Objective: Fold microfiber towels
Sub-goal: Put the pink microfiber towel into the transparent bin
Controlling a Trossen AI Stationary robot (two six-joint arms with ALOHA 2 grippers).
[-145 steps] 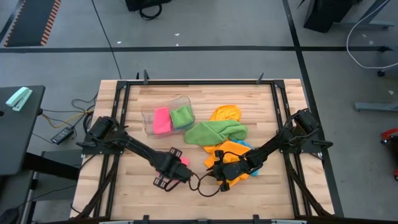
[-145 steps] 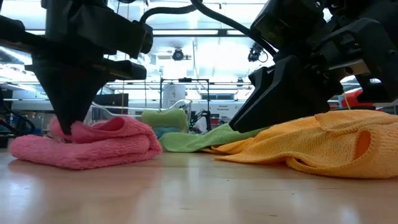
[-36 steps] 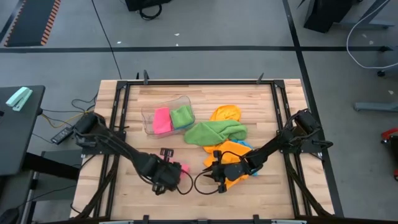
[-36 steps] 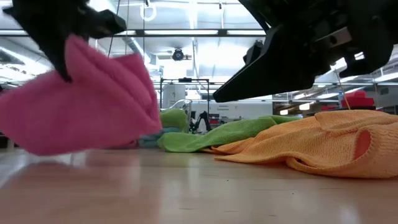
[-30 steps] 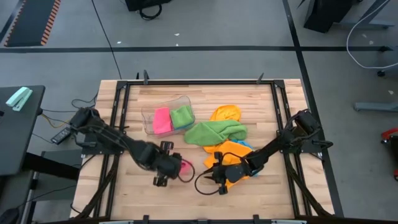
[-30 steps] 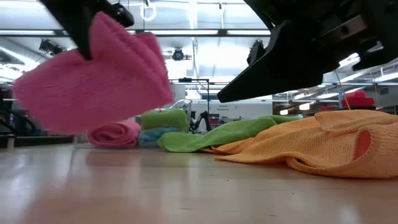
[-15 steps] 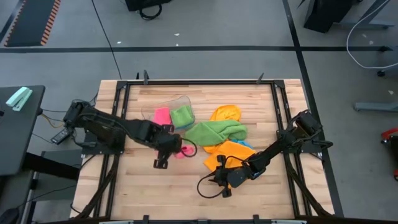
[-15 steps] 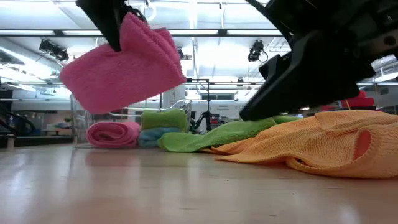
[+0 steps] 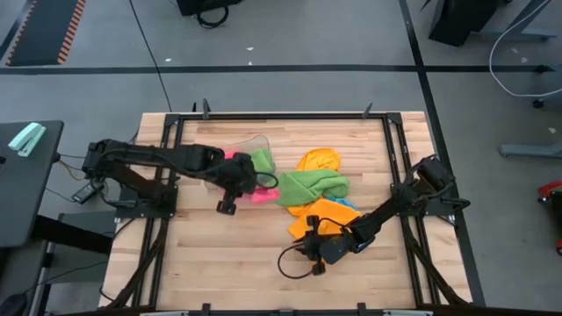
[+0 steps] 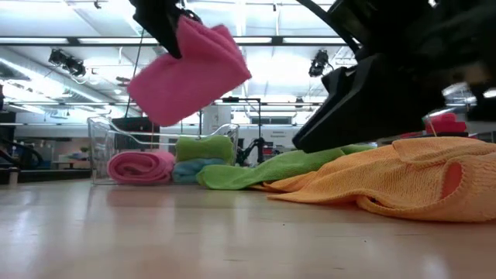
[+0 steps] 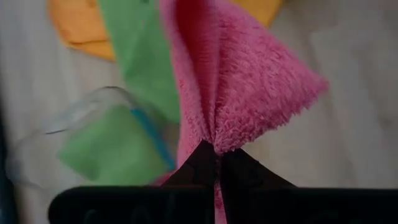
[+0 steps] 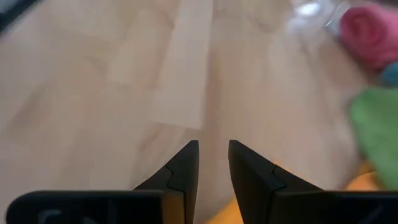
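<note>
My left gripper (image 9: 246,190) is shut on a folded pink towel (image 10: 190,74), held in the air beside the clear tub (image 10: 105,147). The tub holds a rolled pink towel (image 10: 141,165), a green one (image 10: 204,147) and a blue one (image 10: 192,169). A loose green towel (image 9: 312,186) and two orange towels (image 9: 318,161) (image 9: 327,215) lie on the table right of the tub. My right gripper (image 12: 211,152) stands low over bare wood near the nearer orange towel, its fingers a narrow gap apart and empty. My left gripper pinches the folded pink towel between its two fingers at a bunched edge (image 11: 214,140), several layers together. The fingers come from above, slanting down. The towel hangs below them, tilted and lifted clear of the table (image 10: 194,77).
The tub (image 9: 211,167) stands at the table's far left part, partly under my left arm. A strip of blue cloth (image 9: 348,204) shows beside the nearer orange towel. Bare wood lies along the near edge (image 9: 219,272). A black frame rail runs around the table (image 9: 281,115).
My left gripper has carried the pink towel up and toward the table's far edge, to beside the tub; the towel hangs clear of the table now. My right gripper has stayed about where it was, near the orange towel.
</note>
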